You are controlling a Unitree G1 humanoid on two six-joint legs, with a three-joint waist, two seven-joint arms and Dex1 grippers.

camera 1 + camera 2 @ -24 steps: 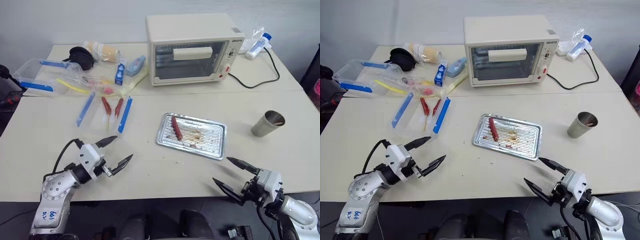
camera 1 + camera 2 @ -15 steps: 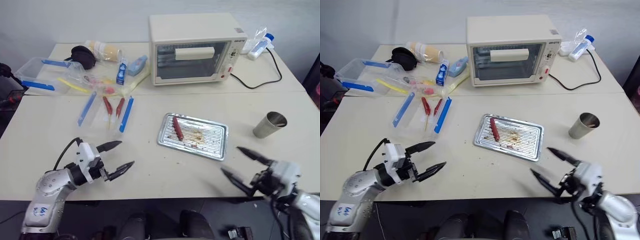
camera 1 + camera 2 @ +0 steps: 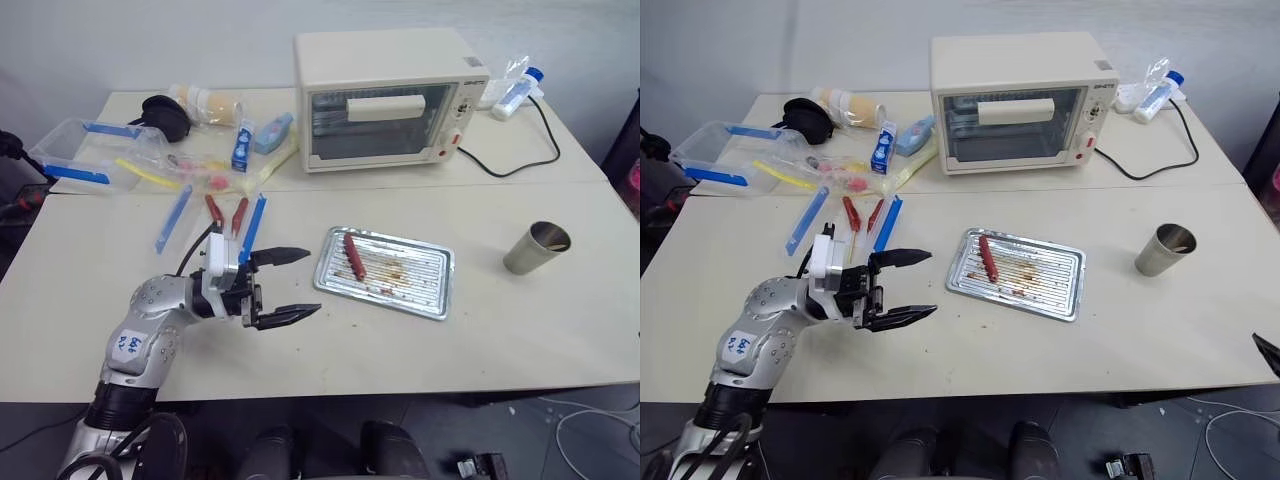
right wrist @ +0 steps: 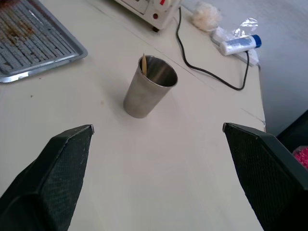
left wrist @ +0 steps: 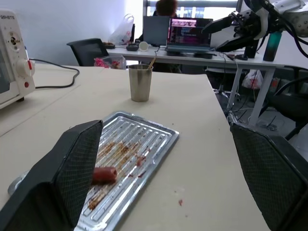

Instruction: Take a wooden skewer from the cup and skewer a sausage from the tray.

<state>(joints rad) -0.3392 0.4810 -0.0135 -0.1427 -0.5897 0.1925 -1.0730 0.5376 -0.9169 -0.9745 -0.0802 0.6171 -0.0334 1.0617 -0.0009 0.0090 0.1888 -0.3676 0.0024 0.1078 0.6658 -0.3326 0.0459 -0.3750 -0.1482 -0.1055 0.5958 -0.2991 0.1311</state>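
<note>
Both sets of fingers are spread wide with nothing in them. The left gripper [image 3: 283, 286] hovers over the table just beside the tray [image 3: 430, 292], pointing across it, probably so it can steady the sausage [image 3: 353, 256] lying at the tray's near-left end. The right gripper [image 4: 159, 168] faces the cup [image 4: 148, 86], which stands well apart from the tray. I think that pale sliver leaning on its rim is the wooden skewer [image 4: 144, 64], so that's the first grab.
</note>
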